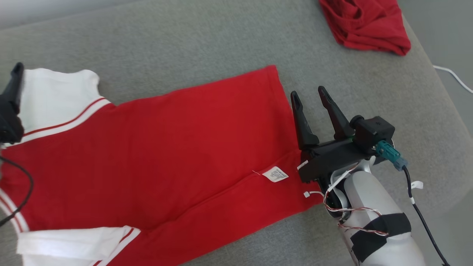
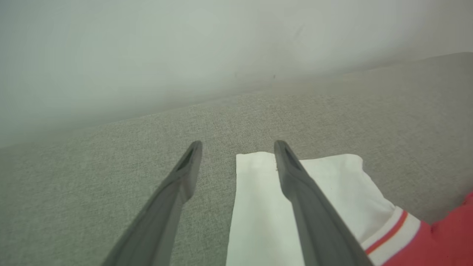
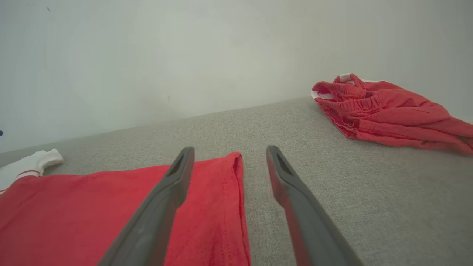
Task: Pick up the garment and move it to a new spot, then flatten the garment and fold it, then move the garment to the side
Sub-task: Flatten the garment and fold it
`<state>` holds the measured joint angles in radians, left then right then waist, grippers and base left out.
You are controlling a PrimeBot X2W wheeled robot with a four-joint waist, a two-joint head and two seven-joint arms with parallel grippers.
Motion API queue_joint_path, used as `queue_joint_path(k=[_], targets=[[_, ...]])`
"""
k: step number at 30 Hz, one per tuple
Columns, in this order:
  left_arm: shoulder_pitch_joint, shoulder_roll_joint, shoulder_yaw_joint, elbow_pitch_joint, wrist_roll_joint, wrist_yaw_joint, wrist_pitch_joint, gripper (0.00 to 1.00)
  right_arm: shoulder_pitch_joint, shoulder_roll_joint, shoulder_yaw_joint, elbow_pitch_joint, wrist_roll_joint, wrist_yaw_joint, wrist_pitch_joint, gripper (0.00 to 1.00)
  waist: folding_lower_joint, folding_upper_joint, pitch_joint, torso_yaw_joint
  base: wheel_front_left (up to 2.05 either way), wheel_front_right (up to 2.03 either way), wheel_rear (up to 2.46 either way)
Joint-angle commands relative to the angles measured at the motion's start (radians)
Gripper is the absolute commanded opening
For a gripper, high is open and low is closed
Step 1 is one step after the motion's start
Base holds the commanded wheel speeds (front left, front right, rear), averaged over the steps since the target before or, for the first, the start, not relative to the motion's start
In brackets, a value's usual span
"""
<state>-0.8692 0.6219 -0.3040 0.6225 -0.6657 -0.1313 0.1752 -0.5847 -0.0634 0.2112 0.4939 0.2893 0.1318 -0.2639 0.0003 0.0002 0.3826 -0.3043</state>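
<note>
**Fold risks: slack knit, edge-only grabs**

Flagging risks, biggest first. Working on a grey upholstered cushion (image 1: 192,40), coarse woven and grippy: expecting drag and fresh wrinkles when sliding cloth across it. Seeing the garment (image 1: 166,147) spread mostly flat across the cushion's middle, sleeve end at the left, hem at the right. Reading it as thin red knit, limp, with white red-striped sleeves; expecting sag in the middle if lifting by two points only. Noting a crumpled red garment (image 1: 366,26) at the far right corner, well apart, a soft heap with an elastic waistband; risking crowding when moving the fold aside. Holding the right gripper (image 1: 308,92) with fingers apart, empty, straddling the hem (image 3: 238,184): one finger over cloth, one over bare cushion. Risking a top-layer-only pinch there. Holding the left gripper (image 2: 238,145) spread as well, empty, straddling the white sleeve (image 2: 258,207) edge; cuff smooth, likely slipping. Watching the care label (image 1: 275,174), a small white tag lying on top near the hem: possibly snagging.
</note>
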Motion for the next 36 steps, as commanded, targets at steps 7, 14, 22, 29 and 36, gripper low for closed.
queue_joint_path(k=[7, 14, 22, 29, 36], targets=[[-0.071, 0.039, -0.058, 0.121, -0.037, 0.002, 0.060, 1.00, -0.030, 0.011, 0.022, -0.007, 0.014, -0.003, 0.000, 1.00, -0.0003, -0.0002, 0.075, -0.076, 0.00, 0.00, 0.00], [-0.100, 0.037, -0.102, 0.191, -0.049, 0.002, 0.058, 1.00, -0.043, 0.013, 0.024, 0.000, -0.003, -0.003, 0.000, 1.00, -0.0003, -0.0002, 0.080, -0.073, 0.00, 0.00, 0.00], [-0.129, -0.001, -0.152, 0.205, -0.097, 0.003, -0.005, 0.00, -0.096, -0.006, 0.057, 0.072, 0.003, -0.003, 0.000, 1.00, -0.0003, -0.0002, 0.061, -0.031, 0.00, 0.00, 0.00], [-0.134, -0.019, -0.204, 0.154, -0.124, 0.003, -0.116, 0.00, -0.229, -0.039, 0.118, 0.284, 0.070, -0.003, 0.027, 1.00, -0.0003, -0.0002, 0.032, 0.030, 0.00, 0.00, 0.00], [-0.122, -0.044, -0.259, 0.081, -0.145, 0.003, -0.203, 0.00, -0.353, -0.074, 0.147, 0.449, 0.143, -0.003, 0.104, 1.00, -0.0003, -0.0002, 0.033, 0.084, 0.00, 0.00, 0.00]])
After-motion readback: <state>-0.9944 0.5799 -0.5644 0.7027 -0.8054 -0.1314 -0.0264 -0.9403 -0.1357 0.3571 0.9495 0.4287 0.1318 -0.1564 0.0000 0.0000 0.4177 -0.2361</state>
